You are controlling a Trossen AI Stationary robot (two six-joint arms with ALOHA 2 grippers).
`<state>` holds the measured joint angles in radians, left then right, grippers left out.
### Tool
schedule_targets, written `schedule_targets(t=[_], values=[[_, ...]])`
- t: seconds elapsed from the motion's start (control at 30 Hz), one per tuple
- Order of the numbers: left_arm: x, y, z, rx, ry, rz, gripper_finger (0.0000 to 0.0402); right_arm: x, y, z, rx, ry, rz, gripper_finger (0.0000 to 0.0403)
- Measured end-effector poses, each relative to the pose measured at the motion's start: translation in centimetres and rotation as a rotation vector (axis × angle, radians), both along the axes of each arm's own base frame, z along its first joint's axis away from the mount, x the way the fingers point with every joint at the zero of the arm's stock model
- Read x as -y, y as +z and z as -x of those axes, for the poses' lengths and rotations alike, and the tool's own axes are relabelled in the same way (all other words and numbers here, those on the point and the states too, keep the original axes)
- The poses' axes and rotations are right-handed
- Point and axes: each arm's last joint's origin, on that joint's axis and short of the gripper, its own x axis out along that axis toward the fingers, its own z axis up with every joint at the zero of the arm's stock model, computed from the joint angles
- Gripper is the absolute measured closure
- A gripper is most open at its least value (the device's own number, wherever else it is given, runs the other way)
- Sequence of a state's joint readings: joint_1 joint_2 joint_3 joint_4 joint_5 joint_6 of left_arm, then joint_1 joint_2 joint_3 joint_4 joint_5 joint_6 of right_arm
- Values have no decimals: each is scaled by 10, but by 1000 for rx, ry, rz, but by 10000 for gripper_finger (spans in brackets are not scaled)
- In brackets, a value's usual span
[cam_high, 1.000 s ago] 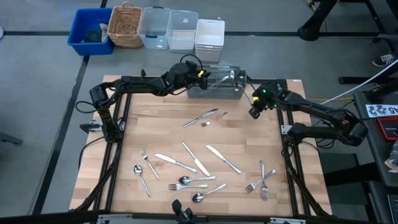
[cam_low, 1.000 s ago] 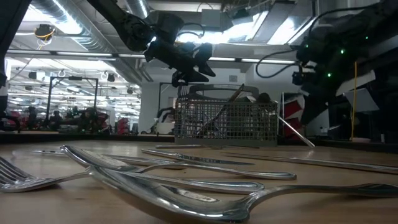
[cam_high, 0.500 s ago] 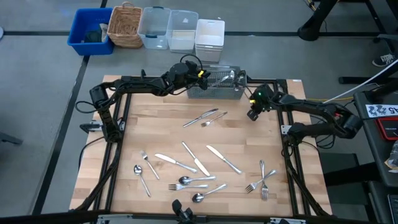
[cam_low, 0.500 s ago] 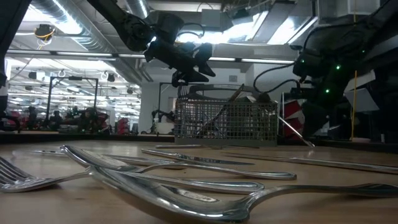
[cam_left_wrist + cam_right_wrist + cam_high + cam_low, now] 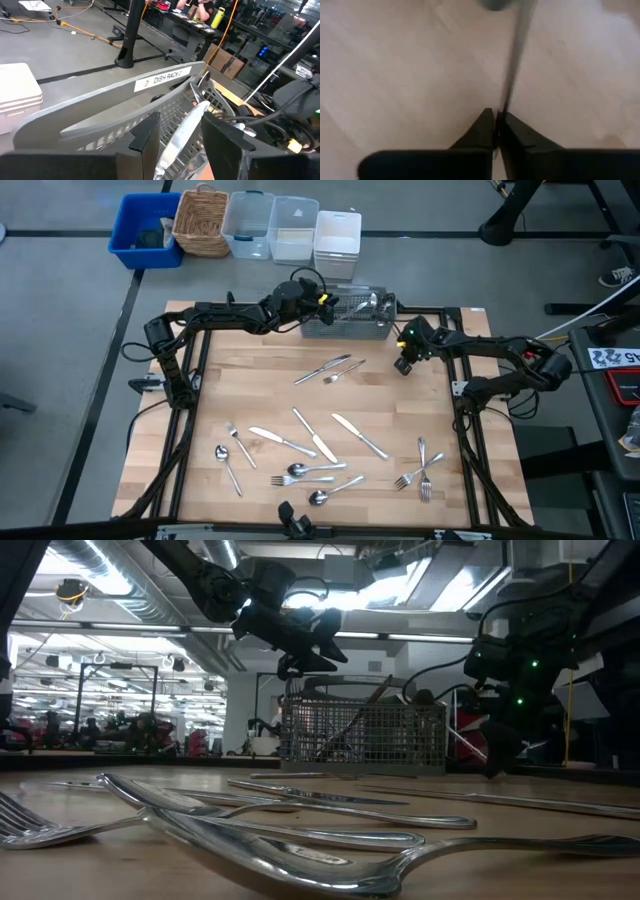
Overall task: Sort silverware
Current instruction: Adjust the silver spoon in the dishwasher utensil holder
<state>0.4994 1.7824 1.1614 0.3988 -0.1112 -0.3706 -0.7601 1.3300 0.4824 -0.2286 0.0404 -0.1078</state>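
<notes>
The silverware (image 5: 318, 442) lies loose over the wooden table's near half, with two more pieces (image 5: 335, 368) at mid-table. A grey wire-mesh basket (image 5: 348, 331) at the far edge has several pieces standing in it. My left gripper (image 5: 324, 299) hovers over the basket's left end, part open and empty above a shiny piece (image 5: 181, 134); which kind it is I cannot tell. My right gripper (image 5: 403, 366) is down at the table just right of the basket, shut on a slim piece (image 5: 515, 60). My left gripper has nothing between its two fingers (image 5: 150, 132). The fingers run nearly level. The shiny piece leans in the basket. My right gripper pinches the slim piece's near end (image 5: 502, 102) between its fingertips (image 5: 485, 122). The fingers come steeply from above. The piece runs on away from them, just over the wood; whether it rests there I cannot tell.
Beyond the table's far edge stand a blue bin (image 5: 143, 230), a wicker basket (image 5: 200, 222), clear tubs (image 5: 270, 226) and a white tub (image 5: 337, 235). Black frame rails (image 5: 195, 380) run along both table sides. Bare wood lies between the basket and the scattered pieces.
My right gripper has sunk to the table beside the basket's right end and drifted slightly toward the table's left edge. My left gripper has stayed over the basket.
</notes>
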Motion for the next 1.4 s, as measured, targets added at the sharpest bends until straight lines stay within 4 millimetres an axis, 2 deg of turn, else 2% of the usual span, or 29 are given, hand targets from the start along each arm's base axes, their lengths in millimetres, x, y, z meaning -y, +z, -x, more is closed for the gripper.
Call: schedule_targets(t=[0.07,0.17,0.33,0.47,0.67,0.97,1.2,1.4], values=[[1,0,0,0,-3,0,270,0,0,0,3,3,-1,392],[1,0,0,0,-3,0,270,1,1,-1,19,2,9,383],[1,0,0,0,-6,1,270,5,5,-7,111,1,39,394],[1,0,-1,0,-9,0,270,9,10,-12,176,1,83,388],[3,1,-2,9,-82,-7,270,13,14,-16,225,8,120,396],[4,11,-4,27,-176,-179,270,15,18,-18,251,13,149,394],[7,11,-6,21,-216,-209,270,15,18,-18,252,16,152,392],[18,12,-19,27,-276,-405,270,16,14,-19,239,15,140,393]])
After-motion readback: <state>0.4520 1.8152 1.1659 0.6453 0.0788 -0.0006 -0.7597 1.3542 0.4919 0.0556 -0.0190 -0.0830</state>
